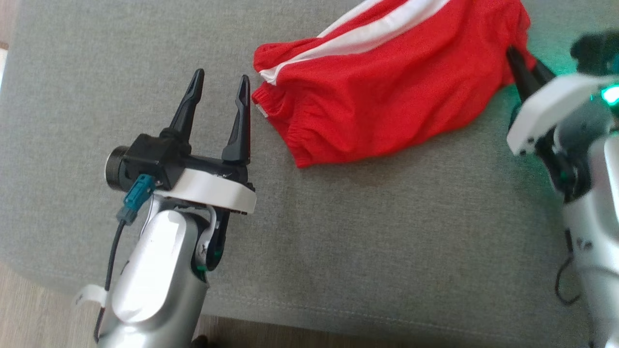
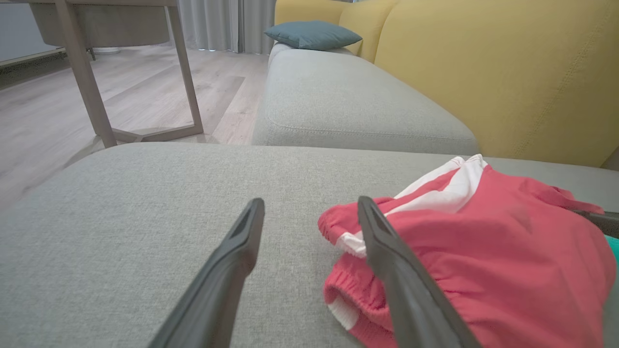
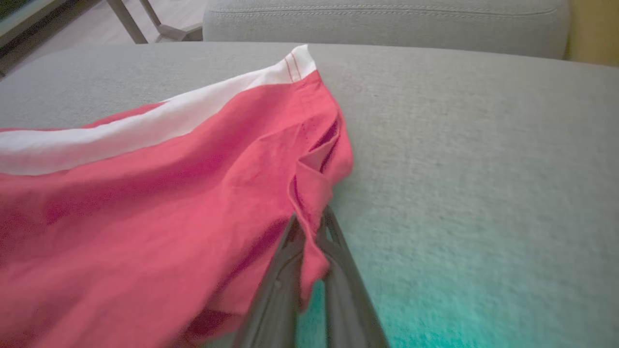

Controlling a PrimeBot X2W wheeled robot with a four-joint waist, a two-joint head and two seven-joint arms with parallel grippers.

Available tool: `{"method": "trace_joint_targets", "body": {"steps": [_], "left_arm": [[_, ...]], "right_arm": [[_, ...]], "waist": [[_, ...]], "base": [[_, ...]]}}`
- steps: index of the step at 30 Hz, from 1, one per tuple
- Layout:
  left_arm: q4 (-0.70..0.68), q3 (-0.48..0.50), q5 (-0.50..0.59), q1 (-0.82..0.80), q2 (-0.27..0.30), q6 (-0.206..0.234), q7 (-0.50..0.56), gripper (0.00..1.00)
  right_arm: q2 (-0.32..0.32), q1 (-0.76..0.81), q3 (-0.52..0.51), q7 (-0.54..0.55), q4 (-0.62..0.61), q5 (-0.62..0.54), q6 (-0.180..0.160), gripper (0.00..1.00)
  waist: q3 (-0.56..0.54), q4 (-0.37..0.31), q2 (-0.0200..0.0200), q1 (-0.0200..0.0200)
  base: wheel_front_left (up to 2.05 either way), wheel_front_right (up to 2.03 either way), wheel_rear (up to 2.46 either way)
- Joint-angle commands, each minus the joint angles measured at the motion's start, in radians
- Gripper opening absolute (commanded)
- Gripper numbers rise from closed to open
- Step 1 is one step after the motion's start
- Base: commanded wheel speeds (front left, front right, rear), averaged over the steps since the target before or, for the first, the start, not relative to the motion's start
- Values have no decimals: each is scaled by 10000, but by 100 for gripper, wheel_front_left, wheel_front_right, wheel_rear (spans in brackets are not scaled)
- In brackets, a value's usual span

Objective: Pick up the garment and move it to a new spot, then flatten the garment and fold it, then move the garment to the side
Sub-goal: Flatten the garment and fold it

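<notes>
My right hand [image 3: 312, 226] is pinched tight on a little fold at the edge of the red garment [image 3: 169, 208]; my two dark fingers [image 3: 280, 290] are pressed together with the cloth stuck between them; a green light [image 1: 610, 94] shines on my right wrist, and the grey cushion [image 3: 483, 169] below looks green there. My left hand [image 1: 221, 77] is spread wide apart and holds nothing; it hovers over the cushion, just beside the other end of the garment, where the stretchy waist part [image 1: 290, 130] is all bunched up; one finger is very near that edge, and I cannot tell if it touches. The garment lies in a loose, wrinkly heap on the grey cushion, between my two hands; a white stripe [image 1: 382, 29] runs along its far side. Past it there is a second grey cushion [image 2: 348, 106]; a yellow sofa back [image 2: 483, 72] stands behind; a blue pillow [image 2: 312, 34] sits at the far end; off to the side there are wooden table legs [image 2: 82, 72] on a pale wood floor [image 2: 43, 125].
</notes>
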Motion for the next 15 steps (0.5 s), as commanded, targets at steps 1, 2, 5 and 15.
{"method": "trace_joint_targets", "body": {"steps": [1, 2, 5, 15], "left_arm": [[-252, 359, 109, -1, 88, -70, -120, 100], [-232, 380, 137, 40, 83, -80, -120, 100], [-182, 484, 207, 199, 87, -116, -120, 100], [-61, 703, 312, 732, 229, -221, -120, 100]], "right_arm": [[110, 497, -37, -257, -347, 70, 65, 0], [189, 735, -158, -437, -408, 61, 65, 0], [529, 1584, -459, -964, -710, 49, 65, 0], [1628, 4300, -1614, -1736, -2161, -352, 65, 0]], "waist": [[-138, -78, 0, 0], [-225, -114, 0, 0], [-496, -273, 0, 0], [-1150, -718, 0, 0]], "base": [[0, 0, 0], [0, 0, 0], [0, 0, 0], [0, 0, 0]]}}
